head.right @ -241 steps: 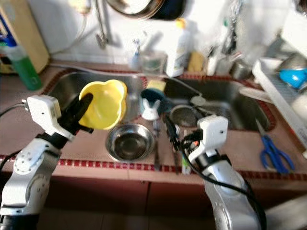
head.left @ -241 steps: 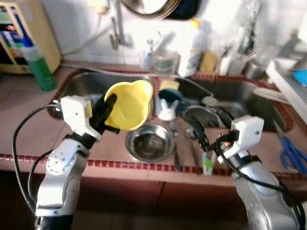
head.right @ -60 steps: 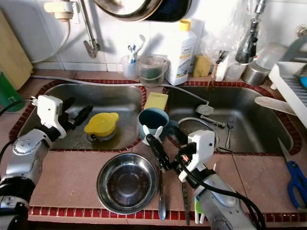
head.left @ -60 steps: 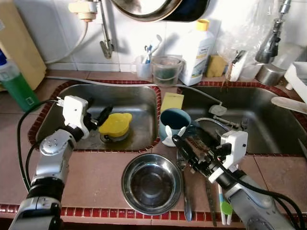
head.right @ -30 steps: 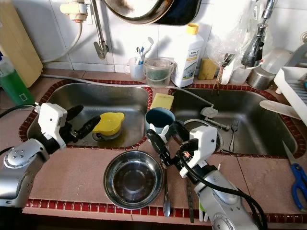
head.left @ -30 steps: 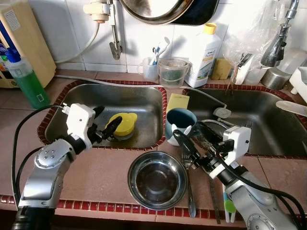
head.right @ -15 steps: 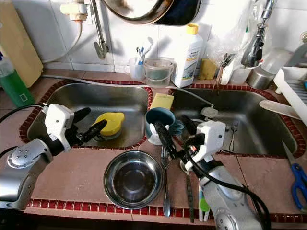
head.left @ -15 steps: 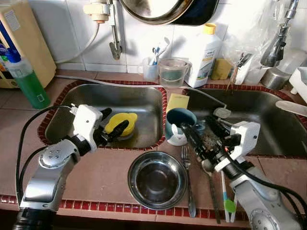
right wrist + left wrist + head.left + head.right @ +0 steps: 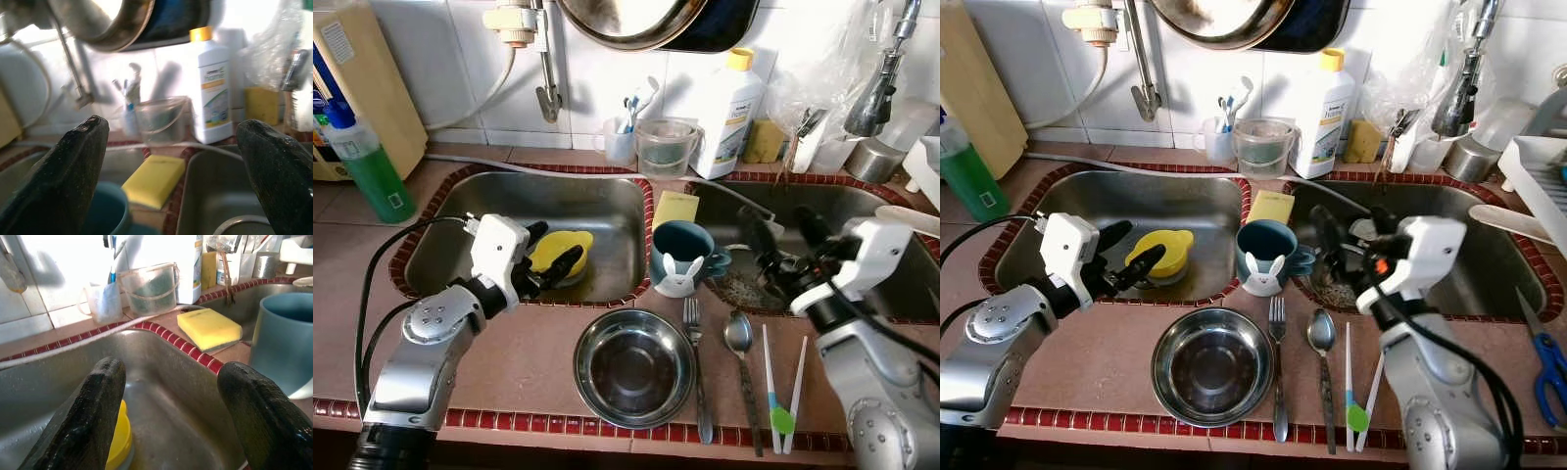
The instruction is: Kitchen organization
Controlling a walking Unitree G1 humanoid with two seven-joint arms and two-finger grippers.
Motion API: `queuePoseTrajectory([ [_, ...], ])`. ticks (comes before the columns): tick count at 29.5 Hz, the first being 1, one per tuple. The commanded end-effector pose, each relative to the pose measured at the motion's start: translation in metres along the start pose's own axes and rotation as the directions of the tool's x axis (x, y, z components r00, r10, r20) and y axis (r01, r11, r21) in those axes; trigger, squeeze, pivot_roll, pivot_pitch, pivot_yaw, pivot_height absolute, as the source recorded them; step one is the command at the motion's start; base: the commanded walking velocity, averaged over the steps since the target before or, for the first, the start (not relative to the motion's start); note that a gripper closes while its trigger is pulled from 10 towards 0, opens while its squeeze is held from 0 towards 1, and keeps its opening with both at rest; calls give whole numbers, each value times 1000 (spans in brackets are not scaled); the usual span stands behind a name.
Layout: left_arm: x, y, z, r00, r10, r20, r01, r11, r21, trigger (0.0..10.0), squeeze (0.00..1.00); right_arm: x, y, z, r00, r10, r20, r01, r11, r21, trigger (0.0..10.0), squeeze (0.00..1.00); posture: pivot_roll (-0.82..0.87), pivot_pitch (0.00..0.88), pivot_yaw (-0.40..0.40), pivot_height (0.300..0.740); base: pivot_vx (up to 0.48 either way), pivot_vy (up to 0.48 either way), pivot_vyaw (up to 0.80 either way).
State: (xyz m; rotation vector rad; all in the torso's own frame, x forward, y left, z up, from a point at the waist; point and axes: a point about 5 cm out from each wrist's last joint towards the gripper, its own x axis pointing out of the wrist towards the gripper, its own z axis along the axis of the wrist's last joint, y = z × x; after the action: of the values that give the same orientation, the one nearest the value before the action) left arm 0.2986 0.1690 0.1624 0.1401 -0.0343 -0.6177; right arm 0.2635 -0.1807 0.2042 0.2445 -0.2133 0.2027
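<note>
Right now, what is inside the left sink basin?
A yellow cup sits upright in the left sink basin, apparently over the drain. The left gripper hovers open beside it. Whatever is under the cup is hidden.

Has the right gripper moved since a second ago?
Yes. The right gripper has swung from over the fork beside the blue mug toward the right sink basin, jaws open.

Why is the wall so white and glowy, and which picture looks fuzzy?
Left wrist view: bright light washes out the tiled wall, while the yellow sponge stays sharp. Right wrist view: fuzzy mostly at the left, but the white bottle is fairly sharp. Eye views: fairly sharp, with shine on the steel bowl.
</note>
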Motion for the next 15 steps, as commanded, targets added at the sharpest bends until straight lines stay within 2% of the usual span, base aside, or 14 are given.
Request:
queuePoseTrajectory([
  [1, 2, 0, 4, 1000, 0, 6, 0, 1000, 6, 10000, 0, 2, -4, 1, 999, -46, -15, 46, 999, 17, 10000, 0, -111, 30, 20, 740, 0, 0, 0],
  [8, 1, -2, 4, 1000, -13, -3, 13, 1000, -7, 10000, 0, 9, -9, 2, 992, -109, -55, 110, 994, 14, 10000, 0, -106, 37, 24, 740, 0, 0, 0],
  [11, 0, -7, 3, 999, -34, -10, 34, 999, -2, 10000, 0, 16, -11, 2, 985, -139, -106, 144, 989, 42, 10000, 0, -101, 40, 24, 740, 0, 0, 0],
  [14, 0, -11, 7, 998, -58, 7, 58, 998, 10, 10000, 0, 18, -12, 3, 982, -149, -115, 154, 987, 39, 10000, 0, -100, 41, 24, 740, 0, 0, 0],
  [15, -2, -15, 9, 996, -90, 12, 89, 996, 19, 10000, 0, 21, -13, 2, 979, -146, -141, 156, 986, 58, 10000, 0, -95, 42, 22, 740, 0, 0, 0],
])
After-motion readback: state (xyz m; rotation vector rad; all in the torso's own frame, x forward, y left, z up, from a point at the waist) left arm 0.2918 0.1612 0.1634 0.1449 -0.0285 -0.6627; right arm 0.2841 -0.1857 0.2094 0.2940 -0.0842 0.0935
